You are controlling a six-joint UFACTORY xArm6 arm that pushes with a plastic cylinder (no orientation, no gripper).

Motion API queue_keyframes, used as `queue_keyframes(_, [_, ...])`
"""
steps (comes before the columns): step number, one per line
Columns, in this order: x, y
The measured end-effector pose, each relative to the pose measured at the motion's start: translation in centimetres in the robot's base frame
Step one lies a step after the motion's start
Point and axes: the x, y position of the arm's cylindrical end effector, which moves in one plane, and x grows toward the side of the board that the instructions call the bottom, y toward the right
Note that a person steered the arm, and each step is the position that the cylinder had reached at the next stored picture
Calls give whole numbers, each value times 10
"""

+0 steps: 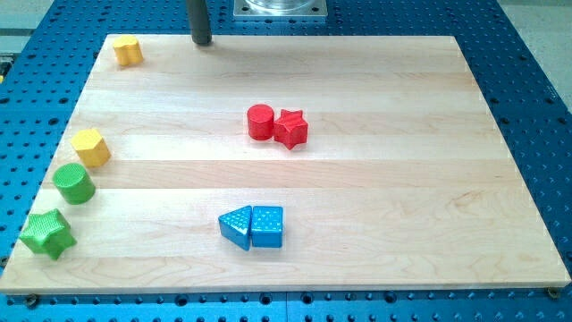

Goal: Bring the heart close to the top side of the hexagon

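My tip [203, 41] stands at the board's top edge, left of centre. A small yellow block [128, 51], which looks like the heart, lies at the top left corner, some way to the left of the tip and apart from it. A second yellow block [90, 147], which looks like the hexagon, lies at the left edge, well below the first. Neither yellow block touches the tip or another block.
A red cylinder [260, 122] and red star [290, 128] touch near the centre. A blue triangle [237, 226] and blue cube [267, 225] touch at the lower middle. A green cylinder [73, 182] and green star [46, 233] lie at the left edge below the hexagon.
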Motion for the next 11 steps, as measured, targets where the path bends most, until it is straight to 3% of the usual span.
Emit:
queue_keyframes(1, [0,-63])
queue_keyframes(3, [131,-56])
queue_keyframes(4, [67,-14])
queue_keyframes(5, [31,-76])
queue_keyframes(6, [40,-118])
queue_keyframes(7, [144,-109])
queue_keyframes(8, [167,-82])
queue_keyframes(9, [136,-57])
queue_keyframes(10, [204,17])
queue_keyframes(11, [263,-13])
